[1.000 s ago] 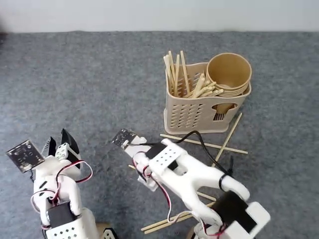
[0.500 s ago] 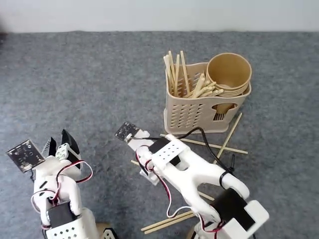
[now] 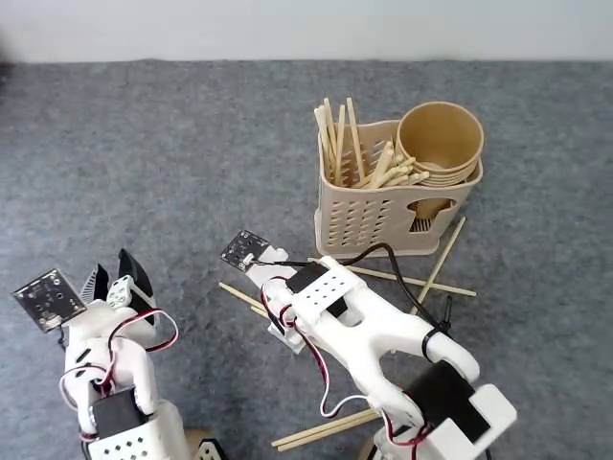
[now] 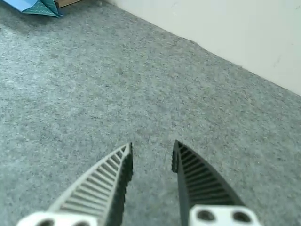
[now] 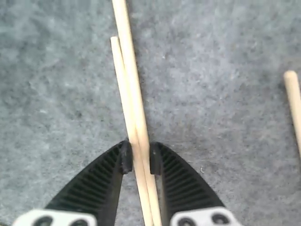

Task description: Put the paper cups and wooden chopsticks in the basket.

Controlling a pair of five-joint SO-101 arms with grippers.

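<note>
A beige slotted basket (image 3: 369,225) stands at the back right, holding a stack of paper cups (image 3: 440,142) and several wooden chopsticks (image 3: 337,139). My right gripper (image 5: 138,153) is shut on a pair of chopsticks (image 5: 128,80); their ends (image 3: 238,293) stick out to the left of the arm, low over the carpet. More chopsticks lie loose in front of the basket (image 3: 407,279) and near the right arm's base (image 3: 321,430). My left gripper (image 4: 151,153) stands open over bare carpet at the front left (image 3: 120,273).
Grey carpet covers the table, with a pale wall along the far edge. Another loose chopstick (image 5: 294,101) lies close beside the right gripper. A cable (image 3: 383,254) loops from the right arm just in front of the basket.
The right arm has shifted back and left a little, and the gripped chopsticks now stick out farther to the left of it. The left arm has not moved.
</note>
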